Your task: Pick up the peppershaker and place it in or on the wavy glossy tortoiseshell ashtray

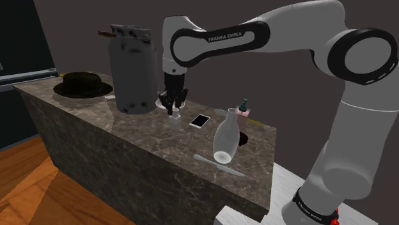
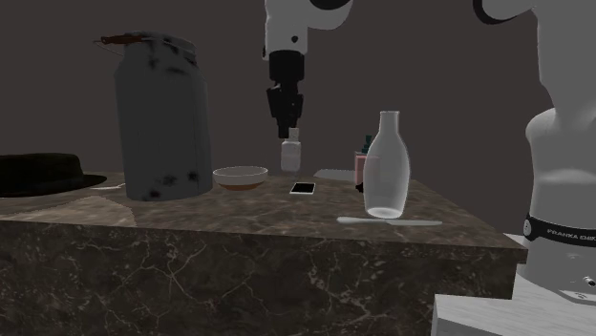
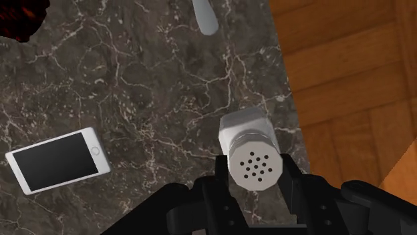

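One peppershaker (image 2: 291, 154) pinched in tool (image 2: 290, 136), long axis vertical, holed cap upward.

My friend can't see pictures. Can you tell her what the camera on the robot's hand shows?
The black two-finger gripper clasps a small white pepper shaker with a round holed top over a dark, white-veined marble counter. A white smartphone with a dark screen lies flat on it, and wooden floor shows past its edge.
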You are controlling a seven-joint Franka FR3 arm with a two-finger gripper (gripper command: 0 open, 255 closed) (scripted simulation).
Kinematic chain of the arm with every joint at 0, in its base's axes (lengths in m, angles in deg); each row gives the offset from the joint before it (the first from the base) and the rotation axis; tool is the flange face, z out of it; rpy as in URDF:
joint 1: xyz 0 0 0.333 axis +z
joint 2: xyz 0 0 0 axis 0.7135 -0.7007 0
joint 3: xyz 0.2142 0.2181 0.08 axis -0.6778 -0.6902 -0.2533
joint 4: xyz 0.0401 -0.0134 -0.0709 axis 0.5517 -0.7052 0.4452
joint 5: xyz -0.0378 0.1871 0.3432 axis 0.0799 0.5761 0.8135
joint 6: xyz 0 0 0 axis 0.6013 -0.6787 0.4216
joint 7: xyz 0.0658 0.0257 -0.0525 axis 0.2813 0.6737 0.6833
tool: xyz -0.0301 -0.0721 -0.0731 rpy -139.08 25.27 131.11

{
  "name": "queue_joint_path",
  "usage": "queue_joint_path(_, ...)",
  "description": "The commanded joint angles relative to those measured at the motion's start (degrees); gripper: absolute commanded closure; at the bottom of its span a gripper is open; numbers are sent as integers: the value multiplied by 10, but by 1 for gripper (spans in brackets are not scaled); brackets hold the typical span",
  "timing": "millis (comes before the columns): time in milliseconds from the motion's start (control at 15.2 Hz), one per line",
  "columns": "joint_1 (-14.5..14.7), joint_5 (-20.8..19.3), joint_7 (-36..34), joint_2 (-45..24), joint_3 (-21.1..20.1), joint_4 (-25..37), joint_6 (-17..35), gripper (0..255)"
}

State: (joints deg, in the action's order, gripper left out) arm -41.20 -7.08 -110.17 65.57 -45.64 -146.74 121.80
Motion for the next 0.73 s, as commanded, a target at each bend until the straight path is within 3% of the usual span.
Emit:
queue_joint_path(0,-12,10,18,29,5,-33,6,255)
queue_joint_path(660,-71,51,151,189,65,-195,14,255)
